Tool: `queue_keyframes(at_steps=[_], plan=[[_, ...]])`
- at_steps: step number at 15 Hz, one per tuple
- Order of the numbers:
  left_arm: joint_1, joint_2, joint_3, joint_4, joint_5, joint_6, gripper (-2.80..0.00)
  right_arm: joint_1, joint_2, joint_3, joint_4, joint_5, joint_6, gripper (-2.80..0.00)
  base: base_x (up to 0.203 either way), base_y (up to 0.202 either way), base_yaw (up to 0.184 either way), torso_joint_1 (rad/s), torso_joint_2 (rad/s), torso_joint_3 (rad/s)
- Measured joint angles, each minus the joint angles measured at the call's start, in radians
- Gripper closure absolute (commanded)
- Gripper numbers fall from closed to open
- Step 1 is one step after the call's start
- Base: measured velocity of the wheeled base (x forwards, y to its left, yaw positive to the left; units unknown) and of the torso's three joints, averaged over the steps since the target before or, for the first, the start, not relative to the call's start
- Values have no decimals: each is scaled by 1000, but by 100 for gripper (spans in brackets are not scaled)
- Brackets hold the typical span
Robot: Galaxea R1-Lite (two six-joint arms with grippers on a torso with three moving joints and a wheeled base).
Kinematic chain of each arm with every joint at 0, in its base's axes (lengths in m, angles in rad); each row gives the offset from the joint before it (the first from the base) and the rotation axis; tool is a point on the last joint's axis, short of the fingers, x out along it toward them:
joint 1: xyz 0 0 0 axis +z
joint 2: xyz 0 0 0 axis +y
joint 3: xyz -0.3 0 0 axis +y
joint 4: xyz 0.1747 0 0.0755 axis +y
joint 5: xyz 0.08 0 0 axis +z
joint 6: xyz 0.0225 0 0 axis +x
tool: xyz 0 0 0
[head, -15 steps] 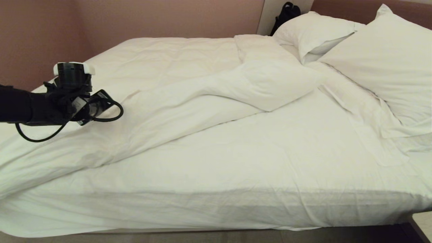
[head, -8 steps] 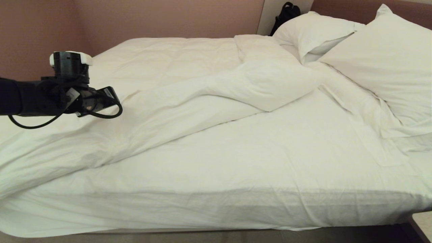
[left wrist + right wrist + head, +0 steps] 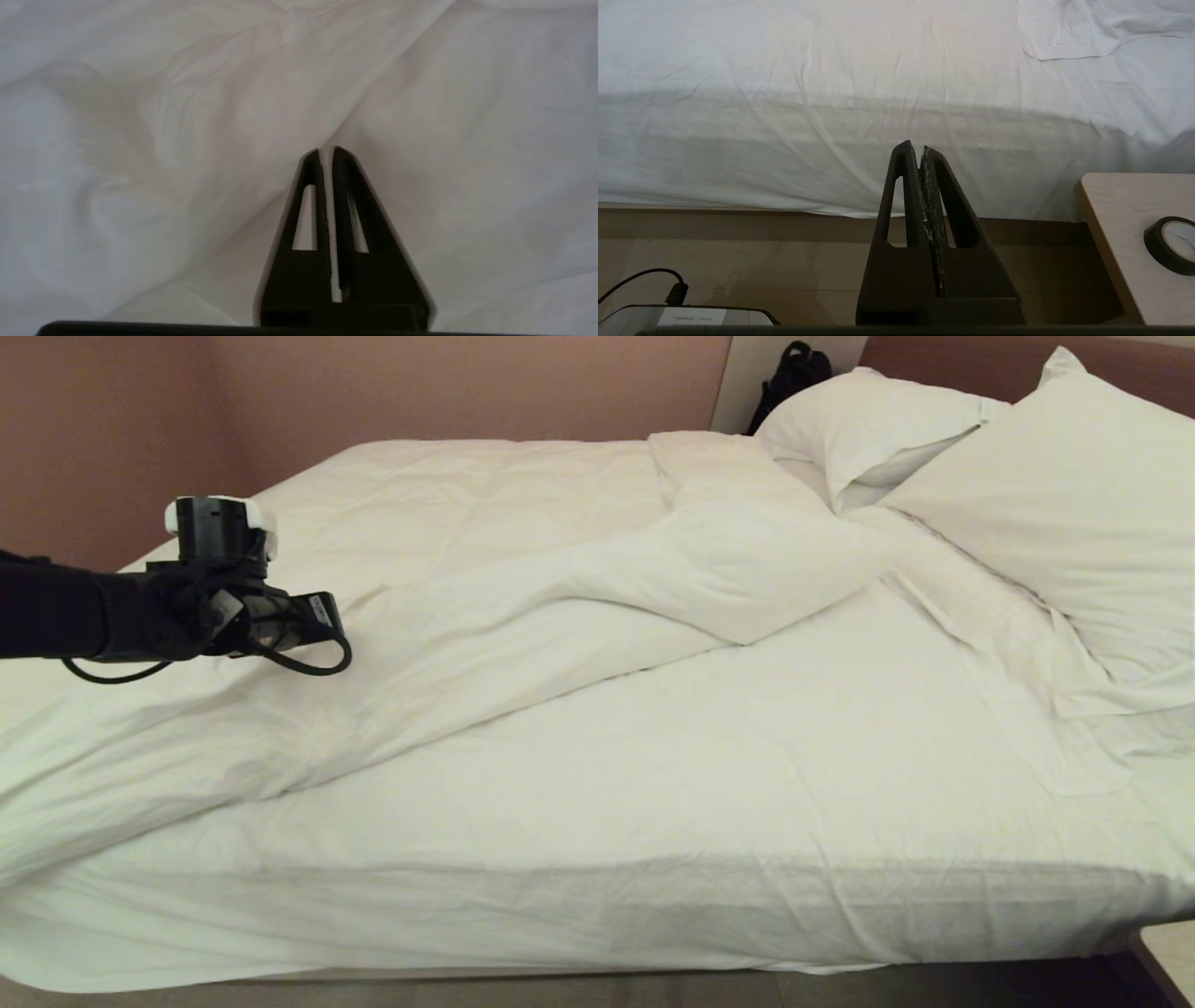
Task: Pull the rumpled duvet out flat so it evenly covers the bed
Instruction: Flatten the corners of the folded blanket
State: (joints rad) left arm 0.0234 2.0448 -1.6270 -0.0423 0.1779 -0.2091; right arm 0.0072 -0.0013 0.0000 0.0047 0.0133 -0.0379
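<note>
My left gripper is closed with a thin strip of white cloth pinched between its tips, the duvet bunched diagonally ahead across the bed; so thin a pinch could slip out, or drag only the cover.

Left gripper with black fingers pressed together, tips at a fold of the wrinkled white duvet
</note>
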Motion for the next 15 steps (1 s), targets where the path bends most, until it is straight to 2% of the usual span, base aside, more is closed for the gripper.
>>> queue_keyframes(at_steps=[8,15], plan=[[31,7,-7,-26,1,-1,-280,0,0,0,0,0,0,0,0,0,0,0,0,0],[42,84,-37,-70,-6,-6,-280,0,0,0,0,0,0,0,0,0,0,0,0,0]])
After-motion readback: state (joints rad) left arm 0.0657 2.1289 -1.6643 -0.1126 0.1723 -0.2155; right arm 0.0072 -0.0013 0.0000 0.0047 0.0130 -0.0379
